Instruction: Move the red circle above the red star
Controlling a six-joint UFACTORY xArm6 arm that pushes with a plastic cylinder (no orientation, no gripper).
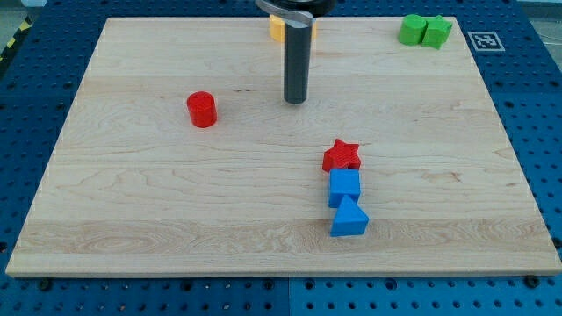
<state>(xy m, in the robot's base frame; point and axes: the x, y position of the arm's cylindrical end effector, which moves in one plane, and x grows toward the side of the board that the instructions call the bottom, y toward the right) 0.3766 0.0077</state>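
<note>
The red circle (202, 109), a short cylinder, stands on the wooden board (132, 202) at the view's left of centre. The red star (342, 155) lies right of centre, lower down. My tip (295, 101) is the lower end of the dark rod, in the upper middle of the board. It is to the right of the red circle and up and to the left of the red star, touching neither.
A blue cube (344, 186) touches the red star from below, with a blue triangle (349, 218) just under it. Two green blocks (425, 31) sit at the top right corner. An orange-yellow block (277, 28) is partly hidden behind the rod at the top.
</note>
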